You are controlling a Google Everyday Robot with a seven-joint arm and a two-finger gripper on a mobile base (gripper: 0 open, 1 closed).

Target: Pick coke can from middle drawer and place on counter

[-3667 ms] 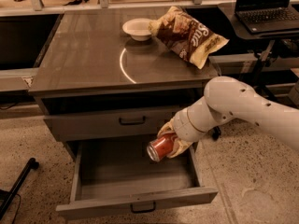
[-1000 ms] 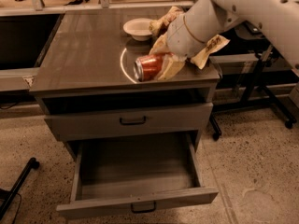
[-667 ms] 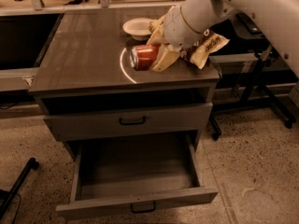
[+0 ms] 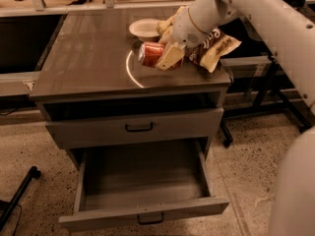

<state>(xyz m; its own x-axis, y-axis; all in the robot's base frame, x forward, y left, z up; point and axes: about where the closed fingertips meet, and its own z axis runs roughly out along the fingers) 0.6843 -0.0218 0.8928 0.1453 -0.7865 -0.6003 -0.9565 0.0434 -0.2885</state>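
My gripper (image 4: 165,50) is opening around the red coke can (image 4: 149,54), which lies on its side in the cream fingers (image 4: 170,57). It has the can low over the middle of the grey-brown counter (image 4: 83,58), beside the curved white reflection; whether the can touches the top I cannot tell. The white arm comes in from the upper right. The middle drawer (image 4: 142,181) at the bottom of the cabinet stands pulled out and shows nothing inside.
A white bowl (image 4: 145,29) sits at the back of the counter. A brown-and-cream chip bag (image 4: 216,43) lies on the right, partly behind my arm. A shut drawer front (image 4: 138,127) with a dark handle is above the open one. A dark desk frame (image 4: 275,82) stands at right.
I have lifted the can out of the open drawer and carried it up over the counter. In the last second it moved a little further back, toward the bowl.
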